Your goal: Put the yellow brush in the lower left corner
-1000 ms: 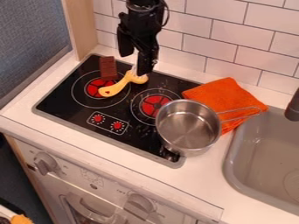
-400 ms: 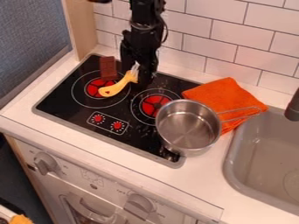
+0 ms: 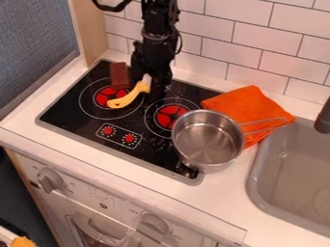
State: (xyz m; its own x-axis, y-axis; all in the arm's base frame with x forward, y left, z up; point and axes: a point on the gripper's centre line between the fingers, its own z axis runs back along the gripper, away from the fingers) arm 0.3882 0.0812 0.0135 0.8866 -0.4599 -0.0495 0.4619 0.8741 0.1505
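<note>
- In the camera view, the arm comes in from the top edge, and its gripper hangs down at the back of the stove
- The gripper is spread, not pressed together, but I cannot tell whether it is pinching the brush
- The yellow brush is over the back left part of the stove, slanting from lower left to upper right, its handle end by the left burner and its pale bristle end right at the gripper
- A brown block is just left of the gripper, at the back of the left burner
- The right burner is nearer the front, with the pot partly over its edge
- The pot is upright at the stove's right side, its handle pointing right over the orange cloth
- Two red dials are near the stove's front left edge
- To the right are the grey sink and a dark faucet; white tiles line the wall behind
</note>
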